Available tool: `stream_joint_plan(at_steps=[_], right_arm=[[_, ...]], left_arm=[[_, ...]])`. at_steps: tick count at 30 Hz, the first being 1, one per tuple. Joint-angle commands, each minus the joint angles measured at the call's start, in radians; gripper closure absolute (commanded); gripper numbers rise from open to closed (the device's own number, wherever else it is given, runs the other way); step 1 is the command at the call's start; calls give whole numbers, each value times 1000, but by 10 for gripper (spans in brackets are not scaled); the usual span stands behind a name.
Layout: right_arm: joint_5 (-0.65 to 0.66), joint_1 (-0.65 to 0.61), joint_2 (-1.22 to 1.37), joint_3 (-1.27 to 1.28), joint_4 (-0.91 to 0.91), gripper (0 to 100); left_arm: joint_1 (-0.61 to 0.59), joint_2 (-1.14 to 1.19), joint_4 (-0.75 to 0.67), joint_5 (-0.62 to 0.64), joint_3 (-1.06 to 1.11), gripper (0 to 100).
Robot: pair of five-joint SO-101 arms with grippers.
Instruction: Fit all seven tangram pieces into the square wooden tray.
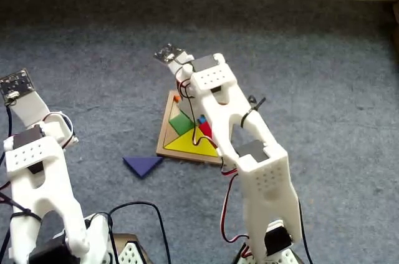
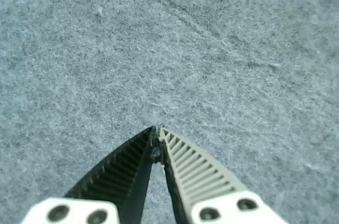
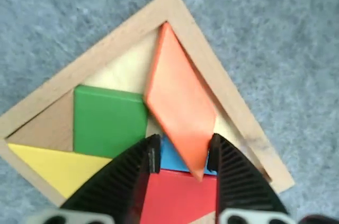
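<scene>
Right wrist view: the right gripper [image 3: 184,155] is hanging over the square wooden tray [image 3: 220,81]. Its two black fingers [image 3: 233,181] are standing apart. The pointed end of the orange parallelogram [image 3: 177,102] is lying between them. One finger is touching an edge of that point, and a gap is showing on the other side, so the piece is not looking firmly clamped. The parallelogram is stretching away from the fingertips toward a tray corner, and it seems to be lying askew over the pieces beside it.

Beyond the fingertips to one side, a green square [image 3: 108,121] and a yellow triangle [image 3: 58,166] are sitting flat in the tray. A small blue piece [image 3: 169,158] is sitting between the fingers, and a red piece [image 3: 180,197] is under the gripper.

Left wrist view: the left gripper [image 2: 157,131] is pointing at bare grey carpet [image 2: 159,49] with its fingertips together and nothing between them.

High view: a blue triangle [image 1: 143,164] is lying on the carpet just outside the tray, well apart from both grippers.

The pieces are looking like thin, stiff, light painted wood. Their smooth faces are likely slippery. A squeeze on a tapering point risks popping the piece out, so gripping across the two long parallel edges near the middle seems safer.
</scene>
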Motion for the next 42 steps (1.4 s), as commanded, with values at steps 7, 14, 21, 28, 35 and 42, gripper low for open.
stream_joint_plan(at_steps=[7,14,21,28,35,42], right_arm=[[-17,-1,-58,-53,-5,846],[-15,1,-54,-47,-56,850],[-15,18,-58,-45,-82,939],[-21,39,-61,-51,-65,961],[-23,39,-61,-53,8,946],[-17,22,-62,-54,8,831]], left_arm=[[18,-22,-17,2,-7,992],[18,-22,-17,2,-7,992],[18,-22,-17,2,-7,992],[18,-22,-17,2,-7,992],[18,-22,-17,2,-7,992],[18,-22,-17,2,-7,992]])
